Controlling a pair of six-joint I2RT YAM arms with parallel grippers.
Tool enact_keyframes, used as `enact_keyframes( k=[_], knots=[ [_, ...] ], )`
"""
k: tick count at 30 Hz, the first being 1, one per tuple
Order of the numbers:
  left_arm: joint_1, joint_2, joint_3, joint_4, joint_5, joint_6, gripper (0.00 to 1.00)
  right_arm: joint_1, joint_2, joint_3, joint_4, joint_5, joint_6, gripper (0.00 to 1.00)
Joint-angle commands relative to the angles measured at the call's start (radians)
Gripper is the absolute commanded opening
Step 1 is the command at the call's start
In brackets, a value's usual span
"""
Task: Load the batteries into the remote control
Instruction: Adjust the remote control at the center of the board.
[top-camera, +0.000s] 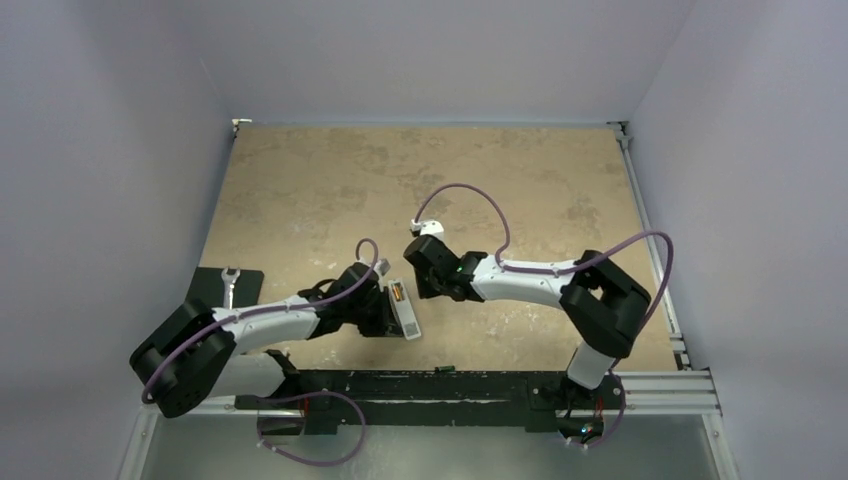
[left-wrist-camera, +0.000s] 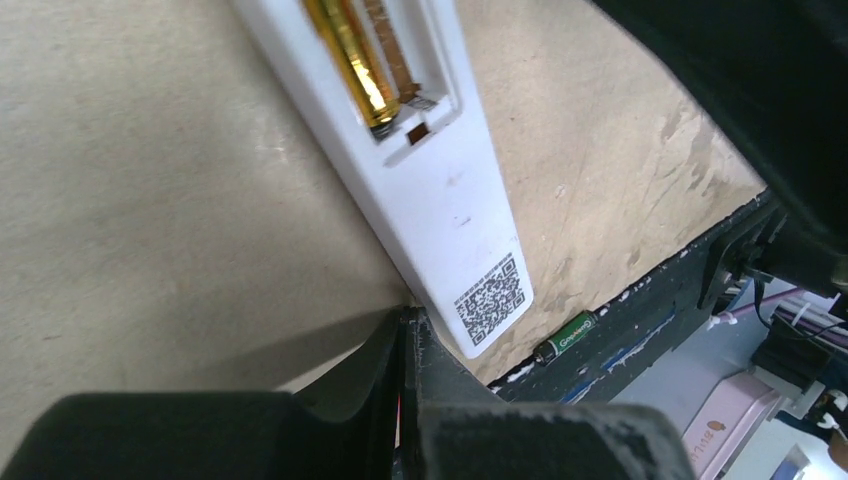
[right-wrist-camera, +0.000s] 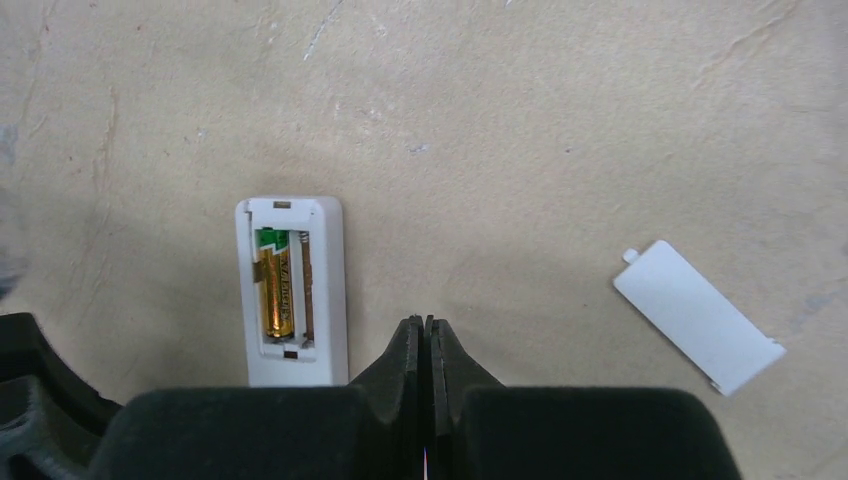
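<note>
The white remote control (top-camera: 401, 309) lies back-up on the table with its battery bay open. One gold and green battery (right-wrist-camera: 277, 290) sits in the left slot; the slot beside it shows only its spring. A second, green battery (left-wrist-camera: 565, 337) lies loose at the table's near edge against the black rail, and shows there from above as well (top-camera: 445, 369). My left gripper (left-wrist-camera: 410, 316) is shut and empty, its tips right beside the remote's (left-wrist-camera: 440, 190) label end. My right gripper (right-wrist-camera: 428, 322) is shut and empty, just right of the remote (right-wrist-camera: 292, 215).
The remote's white battery cover (right-wrist-camera: 697, 315) lies loose on the table to the right of my right gripper. A black mat with a small wrench (top-camera: 229, 285) sits at the table's left edge. The black rail (top-camera: 480, 385) runs along the near edge.
</note>
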Motion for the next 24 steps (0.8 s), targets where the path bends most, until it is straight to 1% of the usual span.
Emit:
enact_keyframes(
  k=[1, 9, 13, 16, 17, 19, 24],
  knots=[
    [-0.030, 0.041, 0.019, 0.089, -0.025, -0.037, 0.00, -0.006, -0.118, -0.003, -0.048, 0.065, -0.022, 0.00],
    [-0.076, 0.126, 0.062, 0.151, -0.050, -0.051, 0.00, -0.014, -0.274, -0.134, -0.050, -0.014, -0.030, 0.00],
    [-0.097, 0.171, 0.095, 0.168, -0.067, -0.052, 0.00, -0.014, -0.385, -0.205, -0.040, -0.078, -0.025, 0.00],
    [-0.118, 0.185, 0.120, 0.166, -0.107, -0.056, 0.00, -0.014, -0.460, -0.253, -0.056, -0.099, -0.023, 0.00],
    [-0.129, 0.186, 0.128, 0.159, -0.128, -0.057, 0.00, -0.014, -0.483, -0.267, -0.061, -0.100, -0.021, 0.01],
    [-0.137, 0.191, 0.146, 0.148, -0.154, -0.054, 0.00, -0.014, -0.526, -0.295, -0.069, -0.103, -0.011, 0.07],
    [-0.140, 0.252, 0.184, 0.166, -0.157, -0.047, 0.00, -0.014, -0.596, -0.357, -0.070, -0.137, 0.011, 0.19]
  ],
)
